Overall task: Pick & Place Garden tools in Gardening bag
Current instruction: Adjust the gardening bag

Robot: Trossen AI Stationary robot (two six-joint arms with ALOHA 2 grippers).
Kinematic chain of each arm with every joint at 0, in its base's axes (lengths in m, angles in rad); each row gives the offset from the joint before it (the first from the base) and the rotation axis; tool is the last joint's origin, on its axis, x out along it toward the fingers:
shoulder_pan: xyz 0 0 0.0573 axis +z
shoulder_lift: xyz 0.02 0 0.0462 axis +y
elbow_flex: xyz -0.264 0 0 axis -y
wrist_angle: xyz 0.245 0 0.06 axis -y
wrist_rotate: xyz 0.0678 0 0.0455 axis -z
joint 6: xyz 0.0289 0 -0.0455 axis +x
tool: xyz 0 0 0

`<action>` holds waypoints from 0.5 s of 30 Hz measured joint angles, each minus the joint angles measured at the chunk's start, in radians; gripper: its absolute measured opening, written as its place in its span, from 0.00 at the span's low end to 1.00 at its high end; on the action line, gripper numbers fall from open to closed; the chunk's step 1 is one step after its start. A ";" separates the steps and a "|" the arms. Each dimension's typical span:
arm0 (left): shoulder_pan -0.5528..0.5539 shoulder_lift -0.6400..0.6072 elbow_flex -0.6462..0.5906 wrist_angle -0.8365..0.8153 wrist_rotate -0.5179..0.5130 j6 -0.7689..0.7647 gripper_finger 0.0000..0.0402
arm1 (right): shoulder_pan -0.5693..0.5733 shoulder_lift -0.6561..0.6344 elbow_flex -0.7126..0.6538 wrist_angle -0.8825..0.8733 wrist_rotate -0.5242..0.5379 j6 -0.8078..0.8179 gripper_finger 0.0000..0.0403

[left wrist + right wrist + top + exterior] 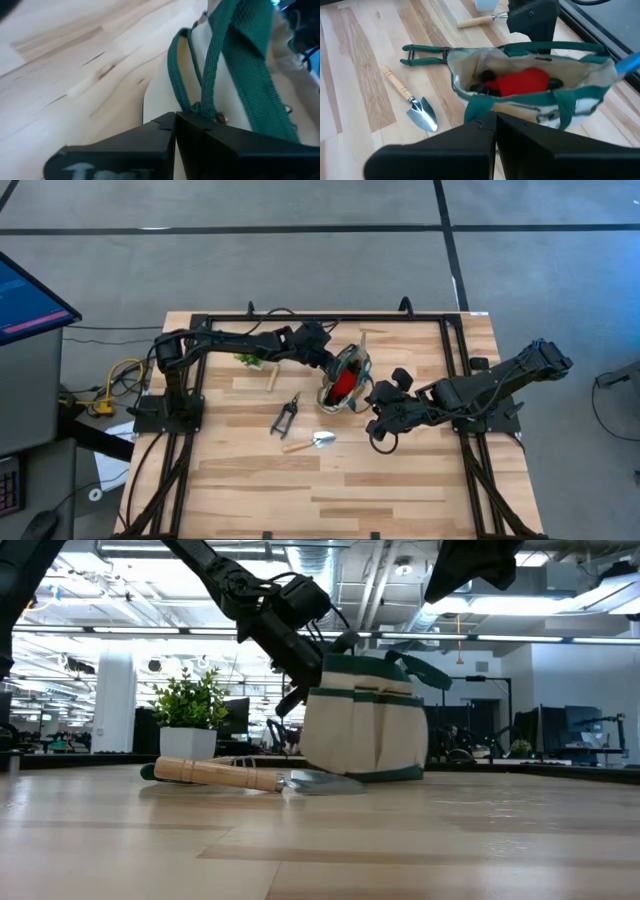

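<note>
Wooden-handled silver trowel (pixel 310 442) lies on the tabletop (pixel 400 490) just ahead of the right gripper (pixel 378 430), jaws together and empty, handle pointing away from them; right arm nearer. Left gripper (pixel 335 366), jaws together, sits at cream green-trimmed fabric bag (pixel 352 365).

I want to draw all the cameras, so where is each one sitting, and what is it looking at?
High view: above the table, looking straight down; both arms show, gardening bag between them.
Low view: at tabletop height, looking level across; trowel in front, an arm reaching down at the bag.
Left wrist view: on the left arm, close against the bag's green handle; its own shut dark fingers show.
Right wrist view: on the right arm, looking into the bag at the red piece; its own shut fingers show.
All views share the bag.
</note>
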 joint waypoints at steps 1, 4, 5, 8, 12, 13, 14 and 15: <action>-0.006 0.000 0.000 0.009 -0.007 -0.005 0.00 | 0.000 0.000 0.000 0.000 0.000 0.000 0.00; -0.022 0.000 0.000 0.044 -0.017 -0.015 0.00 | 0.000 0.000 0.000 0.001 0.001 0.000 0.00; -0.027 0.000 0.000 0.055 -0.017 -0.016 0.00 | 0.000 0.000 0.000 0.001 0.001 0.000 0.00; -0.039 0.000 0.000 0.070 -0.017 -0.021 0.00 | 0.000 0.000 0.000 0.006 0.002 0.000 0.00; -0.051 0.000 0.000 0.073 -0.018 -0.023 0.00 | 0.000 0.000 0.000 0.021 0.003 0.000 0.00; -0.054 0.005 0.000 0.076 -0.018 -0.023 0.00 | 0.000 0.000 0.000 0.026 0.003 0.000 0.00; -0.054 0.010 0.001 0.081 -0.017 -0.023 0.00 | 0.000 0.000 0.000 0.027 0.003 0.000 0.00; -0.054 0.013 0.001 0.074 -0.015 -0.023 0.00 | 0.000 0.000 0.000 0.027 0.003 0.000 0.00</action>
